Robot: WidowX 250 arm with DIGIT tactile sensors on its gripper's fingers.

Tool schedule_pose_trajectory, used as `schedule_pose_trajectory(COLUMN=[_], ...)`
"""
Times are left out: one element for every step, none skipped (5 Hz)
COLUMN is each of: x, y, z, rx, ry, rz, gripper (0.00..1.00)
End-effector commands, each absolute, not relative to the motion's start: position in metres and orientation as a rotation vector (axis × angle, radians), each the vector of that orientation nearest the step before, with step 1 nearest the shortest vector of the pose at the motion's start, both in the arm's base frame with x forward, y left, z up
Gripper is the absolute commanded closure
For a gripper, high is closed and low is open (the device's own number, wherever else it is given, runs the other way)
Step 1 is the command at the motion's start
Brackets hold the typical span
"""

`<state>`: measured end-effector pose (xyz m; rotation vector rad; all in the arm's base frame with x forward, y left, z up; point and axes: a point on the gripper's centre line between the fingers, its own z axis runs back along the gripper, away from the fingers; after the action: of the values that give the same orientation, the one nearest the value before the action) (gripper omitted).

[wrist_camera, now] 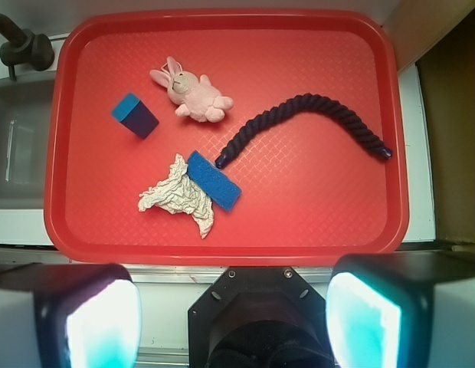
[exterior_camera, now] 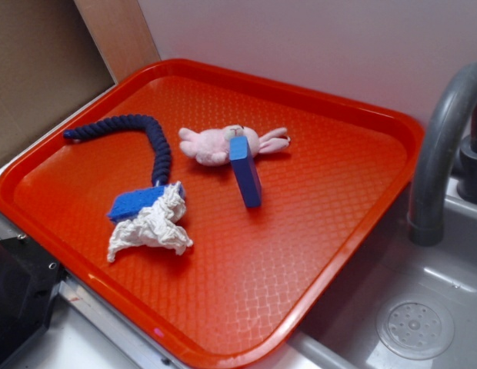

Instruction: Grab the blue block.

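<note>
Your end effector (wrist_camera: 234, 307) stands wide apart, empty, above the textured red tray (exterior_camera: 323, 231). The smooth, sharp-edged blue block (exterior_camera: 245, 171) stands on end just beside the plush pink bunny (exterior_camera: 215, 144).

We see a red tray (wrist_camera: 76, 222) carrying everything. Directly ahead of our hand (wrist_camera: 234, 318) lies the blue pad (wrist_camera: 214, 180) with crumpled white cloth (wrist_camera: 176, 195). Farther off are the navy rope (wrist_camera: 314, 115), the pink bunny (wrist_camera: 193, 96) and, beside it, the blue block (wrist_camera: 135, 115) standing on end.
</note>
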<state>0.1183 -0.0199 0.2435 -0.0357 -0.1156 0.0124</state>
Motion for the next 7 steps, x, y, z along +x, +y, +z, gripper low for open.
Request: schedule_pose_trajectory(x=[0.118, 0.149, 0.179, 0.216, 0.244, 0.264, 0.265], y=[-0.020, -0.047, -0.067, -0.087, -0.106, -0.120, -0.128], z=[0.243, 0.235, 0.224, 0.205, 0.180, 0.150, 0.126], rx=[-0.036, -0.097, -0.099, -0.087, -0.036, -0.023, 0.007], ry=[-0.116, -0.138, -0.103, -0.079, -0.116, -0.118, -0.104], rz=[0.012, 0.256, 0.433, 0.590, 0.668, 0.664, 0.629], gripper=[0.00, 0.00, 0.00, 0.00, 0.00, 0.00, 0.00])
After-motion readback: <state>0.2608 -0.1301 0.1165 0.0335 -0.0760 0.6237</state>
